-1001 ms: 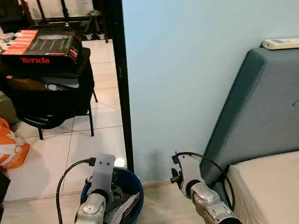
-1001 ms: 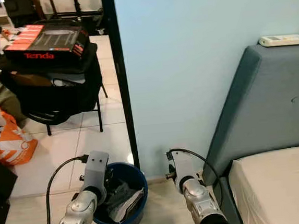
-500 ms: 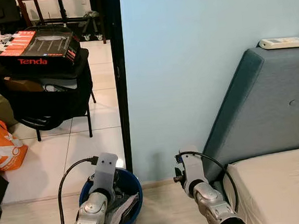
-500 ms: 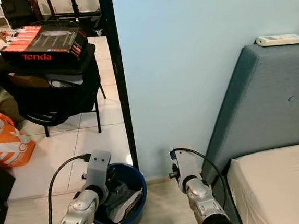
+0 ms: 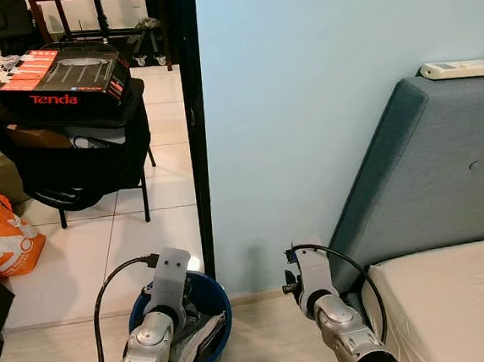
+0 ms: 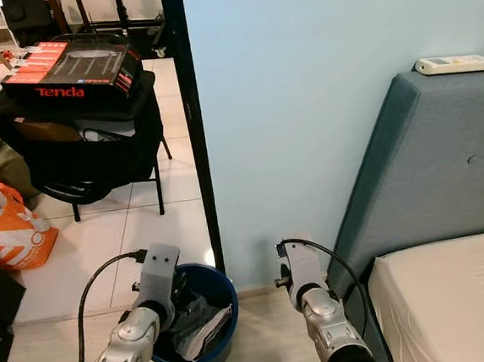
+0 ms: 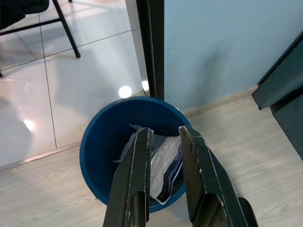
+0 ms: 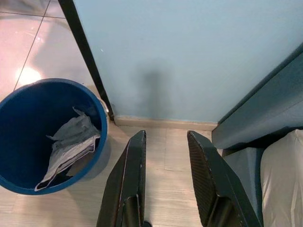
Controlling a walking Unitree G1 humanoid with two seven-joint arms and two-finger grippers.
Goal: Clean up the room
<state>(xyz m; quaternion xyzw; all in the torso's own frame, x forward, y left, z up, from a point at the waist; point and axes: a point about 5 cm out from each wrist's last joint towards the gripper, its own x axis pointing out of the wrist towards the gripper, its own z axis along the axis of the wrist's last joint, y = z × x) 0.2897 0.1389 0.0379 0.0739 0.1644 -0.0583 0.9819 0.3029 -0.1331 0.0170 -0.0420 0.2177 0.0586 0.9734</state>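
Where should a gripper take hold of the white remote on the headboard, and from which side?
Grip the remote across its narrow width, from above. It lies flat on the headboard top, long sides exposed, with the wall close behind.

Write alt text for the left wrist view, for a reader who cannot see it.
The left gripper hangs open and empty above a blue bin that holds crumpled plastic wrappers. The bin stands on pale wood flooring beside a dark door frame and a light blue wall, with glossy white tiles beyond.
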